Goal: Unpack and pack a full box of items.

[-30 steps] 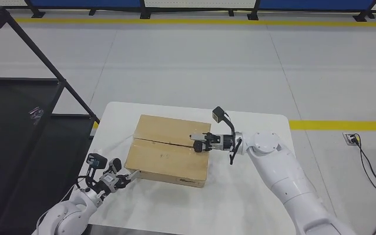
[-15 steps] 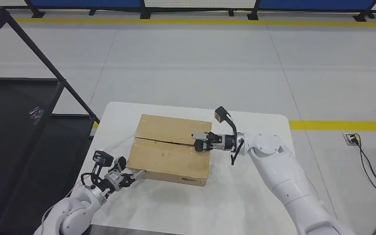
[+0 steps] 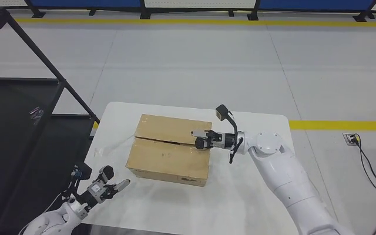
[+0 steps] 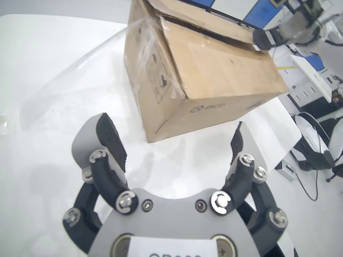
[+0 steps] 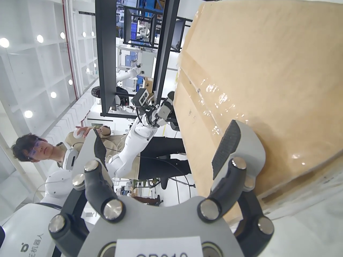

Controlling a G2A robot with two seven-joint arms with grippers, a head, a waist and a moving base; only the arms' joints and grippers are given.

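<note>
Widely spread, the right gripper's fingers are set at the cardboard box's top seam. The left gripper is likewise opened, near a box corner, over the white table. Loose clear tape is seen from the left wrist.

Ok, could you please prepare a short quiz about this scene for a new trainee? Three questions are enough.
1. True or false: the left gripper is shut on the box.
2. Where is the right gripper? A inside the box; B at one end of the seam across the box's top; C under the box.
3. Fill in: the jaws of both grippers stand ____.

Key: 1 false: it is open and apart from the box, over the table. 2 B. 3 open.
</note>
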